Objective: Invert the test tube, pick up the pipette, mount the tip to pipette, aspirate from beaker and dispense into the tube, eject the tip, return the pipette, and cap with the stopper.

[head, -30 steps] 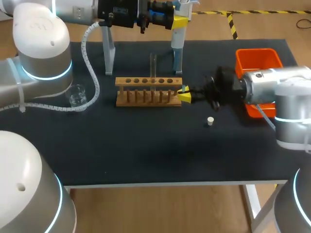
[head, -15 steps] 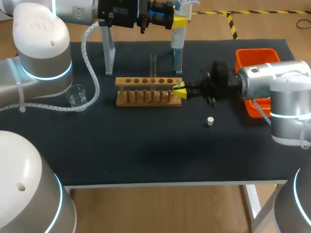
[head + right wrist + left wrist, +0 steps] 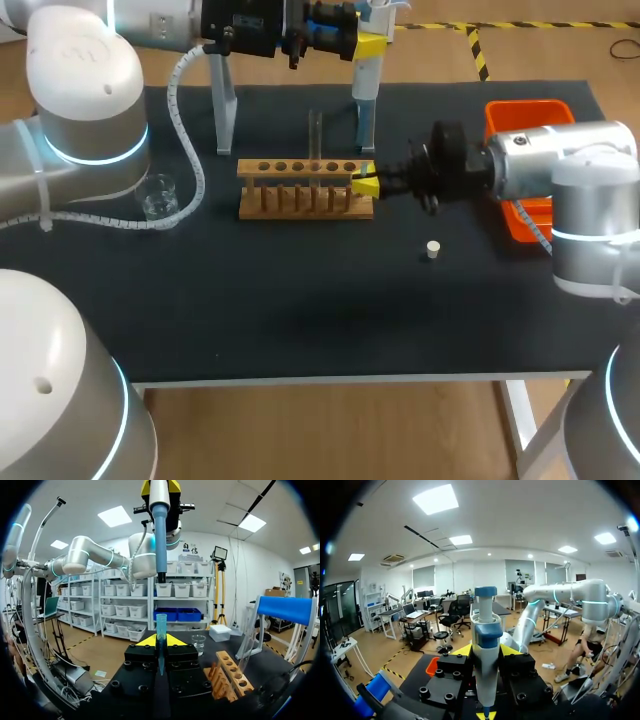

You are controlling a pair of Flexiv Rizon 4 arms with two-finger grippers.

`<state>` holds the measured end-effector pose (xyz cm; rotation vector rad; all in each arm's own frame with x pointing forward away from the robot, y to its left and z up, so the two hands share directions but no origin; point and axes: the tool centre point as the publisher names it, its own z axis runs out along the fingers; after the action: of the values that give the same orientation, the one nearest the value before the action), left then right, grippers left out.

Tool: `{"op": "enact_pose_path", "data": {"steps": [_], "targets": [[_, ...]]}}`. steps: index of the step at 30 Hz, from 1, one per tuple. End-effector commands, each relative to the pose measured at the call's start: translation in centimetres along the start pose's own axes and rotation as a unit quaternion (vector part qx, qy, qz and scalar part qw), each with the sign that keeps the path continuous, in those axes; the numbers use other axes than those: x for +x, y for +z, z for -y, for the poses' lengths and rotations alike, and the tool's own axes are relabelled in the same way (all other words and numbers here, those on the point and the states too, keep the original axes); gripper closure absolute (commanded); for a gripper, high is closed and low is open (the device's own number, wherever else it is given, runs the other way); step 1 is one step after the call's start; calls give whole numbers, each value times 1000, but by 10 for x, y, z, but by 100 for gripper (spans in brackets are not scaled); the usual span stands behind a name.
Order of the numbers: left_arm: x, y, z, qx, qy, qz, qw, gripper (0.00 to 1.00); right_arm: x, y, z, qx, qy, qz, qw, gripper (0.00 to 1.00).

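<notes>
Head: pipette [image 3: 365, 75] clamped in left gripper [image 3: 352, 42], beyond rack [image 3: 305, 185]; right gripper [image 3: 366, 183] at rack end.
Left wrist: pipette gripped between fingers.
Right wrist: tip [image 3: 160, 630] pinched between fingers, pipette nozzle ahead; axes should be aligned, then pressed straight.

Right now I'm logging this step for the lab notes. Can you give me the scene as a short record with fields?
left pincer: shut on pipette, raised behind the rack
right pincer: shut on tip, at the rack's end
tip mounted: not yet, it sits below the pipette nozzle with a gap
test tube: upright in rack, uncapped
beaker: apart from rack, near left arm
stopper: lying loose, untouched
</notes>
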<state>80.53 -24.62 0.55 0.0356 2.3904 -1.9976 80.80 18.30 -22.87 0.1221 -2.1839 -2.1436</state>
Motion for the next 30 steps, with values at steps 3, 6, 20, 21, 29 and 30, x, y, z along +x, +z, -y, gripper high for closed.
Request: {"op": "enact_pose_path", "data": {"steps": [3,6,20,21,29,30], "targets": [[0,-1,1,-1,0,0,1000,100,1,4,-4,-1,-2,0,1000,100],[0,-1,1,-1,0,0,1000,100,2,6,-6,-3,-4,-1,1000,100],[0,-1,1,-1,0,0,1000,100,4,11,-14,-6,-9,-5,1000,100],[0,-1,1,-1,0,0,1000,100,4,11,-14,-6,-10,-5,1000,100],[0,-1,1,-1,0,0,1000,100,1,10,-17,-6,-11,-3,1000,100],[0,-1,1,-1,0,0,1000,100,0,10,-18,-6,-12,-2,1000,100]]}}
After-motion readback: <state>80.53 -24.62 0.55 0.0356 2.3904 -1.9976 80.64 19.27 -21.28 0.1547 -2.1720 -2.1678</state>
